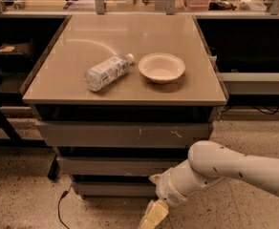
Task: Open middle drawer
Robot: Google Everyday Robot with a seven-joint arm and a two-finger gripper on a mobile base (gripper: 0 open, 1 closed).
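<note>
The middle drawer [106, 166] is a plain flat grey front under the table top, below the taller scratched front [120, 134] and above the narrowest front [106, 189]. It sits pushed in, level with the other two. My gripper [152, 217] hangs low at the bottom edge of the camera view, in front of and below the lowest front, right of centre. It is partly cut off by the frame edge. My white arm [225, 168] reaches in from the lower right and covers the right end of the middle and lowest fronts.
On the tan table top [130, 37] lie a clear plastic bottle [106, 72] on its side and a white bowl [161, 67]. A black cable [60, 206] trails on the speckled floor at lower left. Dark shelving stands to both sides.
</note>
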